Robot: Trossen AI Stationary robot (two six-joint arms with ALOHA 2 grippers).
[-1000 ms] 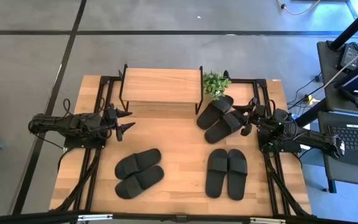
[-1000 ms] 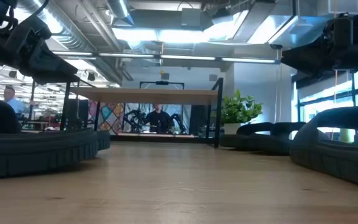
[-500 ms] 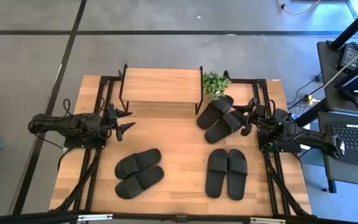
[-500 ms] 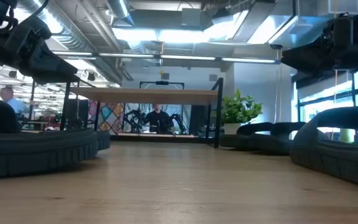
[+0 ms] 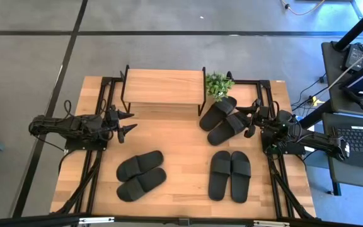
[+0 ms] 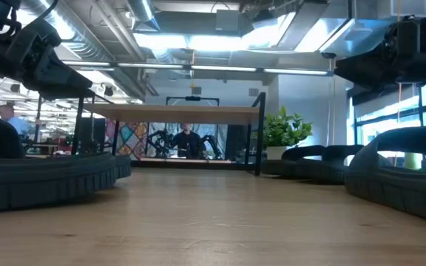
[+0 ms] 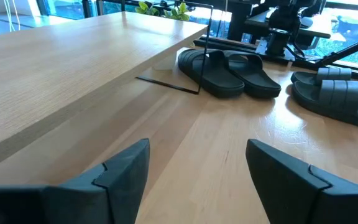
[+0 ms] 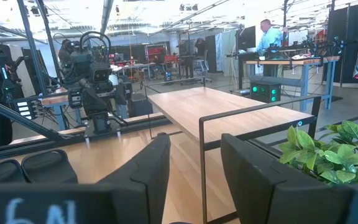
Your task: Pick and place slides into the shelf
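Note:
Three pairs of black slides lie sole-down on the wooden table: one pair (image 5: 224, 120) beside the shelf's right end, one pair (image 5: 140, 174) near the front left, one pair (image 5: 230, 174) near the front right. The shelf (image 5: 162, 86) stands at the table's far middle on its thin black legs; its top plank (image 7: 73, 56) is bare. My left gripper (image 5: 132, 122) hovers open left of centre, pointing right. My right gripper (image 5: 252, 118) hovers open just right of the far pair, pointing left. The wrist views show both grippers (image 7: 197, 168) (image 8: 194, 162) holding nothing.
A small green potted plant (image 5: 218, 85) stands at the shelf's right end, close to the far pair of slides. Bare tabletop (image 5: 178, 135) lies between the two grippers and in front of the shelf. People and workbenches (image 8: 269, 37) show in the room beyond.

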